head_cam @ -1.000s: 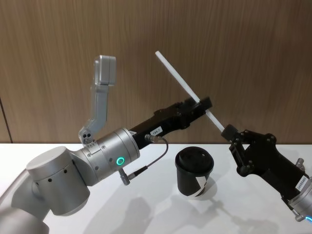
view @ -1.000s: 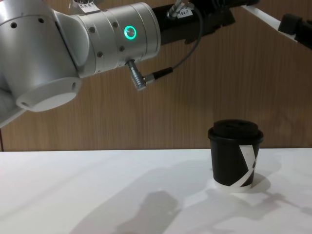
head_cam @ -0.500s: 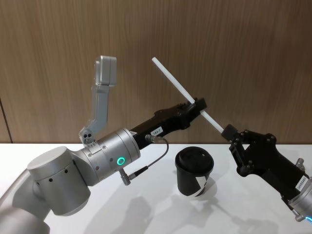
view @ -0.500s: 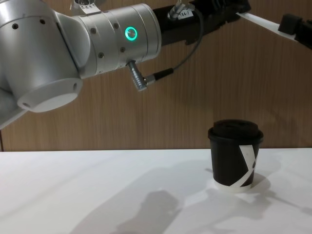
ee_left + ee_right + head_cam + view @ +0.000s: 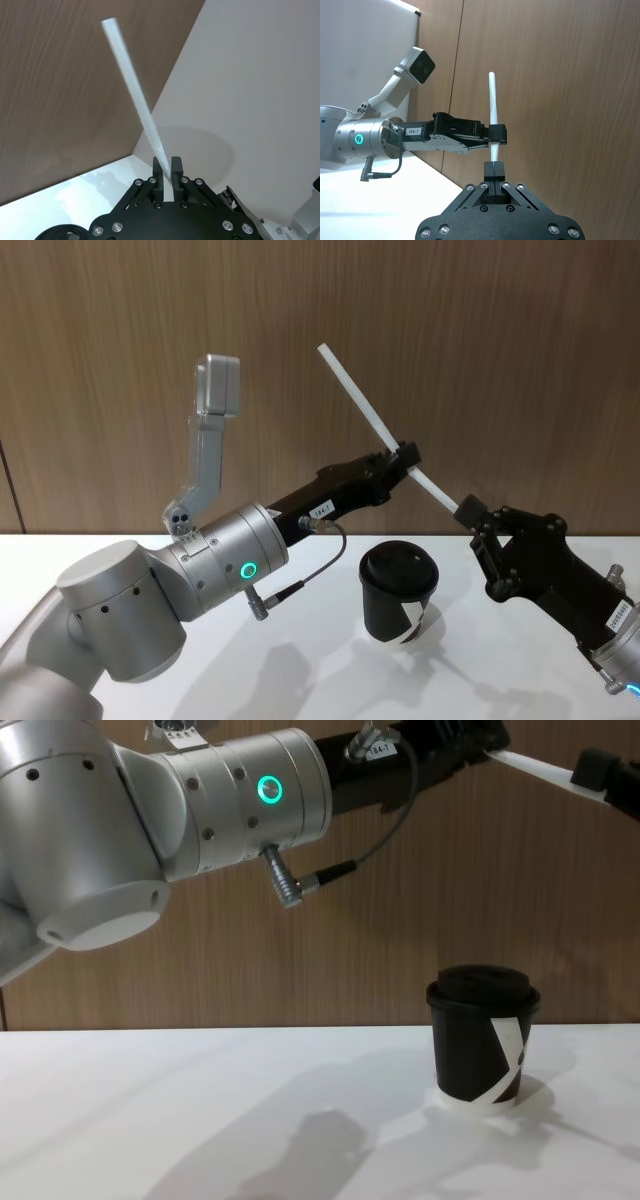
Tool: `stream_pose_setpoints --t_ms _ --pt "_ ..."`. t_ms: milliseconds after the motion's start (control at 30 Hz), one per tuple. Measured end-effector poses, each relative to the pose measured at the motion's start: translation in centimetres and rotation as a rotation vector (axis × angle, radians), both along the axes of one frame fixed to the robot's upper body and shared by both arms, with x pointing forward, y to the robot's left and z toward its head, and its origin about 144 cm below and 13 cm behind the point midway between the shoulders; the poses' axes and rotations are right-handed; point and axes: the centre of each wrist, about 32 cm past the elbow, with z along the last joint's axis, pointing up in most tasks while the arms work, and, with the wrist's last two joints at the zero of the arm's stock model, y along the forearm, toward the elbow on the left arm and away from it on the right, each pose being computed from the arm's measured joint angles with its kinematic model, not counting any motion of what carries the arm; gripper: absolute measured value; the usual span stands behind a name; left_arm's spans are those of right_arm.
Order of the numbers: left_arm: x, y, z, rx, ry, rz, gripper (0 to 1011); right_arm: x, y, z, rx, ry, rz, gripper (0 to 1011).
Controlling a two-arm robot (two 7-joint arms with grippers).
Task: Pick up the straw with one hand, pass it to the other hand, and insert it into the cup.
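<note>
Left gripper (image 5: 407,453): raised high above the surface (image 5: 330,690), reaching toward the robot's right; fingers set narrow and clamped on the straw (image 5: 360,395) partway along its length
Right gripper (image 5: 468,510): raised just beside the left gripper, lower and to its right; fingers pinched together on the straw's lower end
Straw: held in the air by both grippers, tilted, upper end pointing up and to the left against the wood wall (image 5: 500,360); the long part stood free above the left gripper and a short part spanned the gap between the two grippers
Cup (image 5: 398,590): upright on the surface with its domed lid on, below the grippers and apart from the straw
Left wrist (image 5: 225,560): silver, ring light (image 5: 246,569) lit green
</note>
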Motion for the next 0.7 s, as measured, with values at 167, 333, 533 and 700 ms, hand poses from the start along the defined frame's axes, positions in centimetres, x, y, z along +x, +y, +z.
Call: stream_pose_setpoints --t_ms 167,333,533,700 --pt "0.01 0.00 -0.01 0.000 0.000 0.000 78 0.00 0.00 0.00 0.000 0.000 0.000 2" --pt "0.02 0.04 0.00 0.000 0.001 0.002 52 0.00 0.00 0.00 0.000 0.000 0.000 84" --pt "0.02 0.03 0.00 0.000 0.001 0.002 21 0.00 0.00 0.00 0.000 0.000 0.000 250" --pt "0.01 0.02 0.00 0.000 0.001 0.002 10 0.00 0.00 0.00 0.000 0.000 0.000 385"
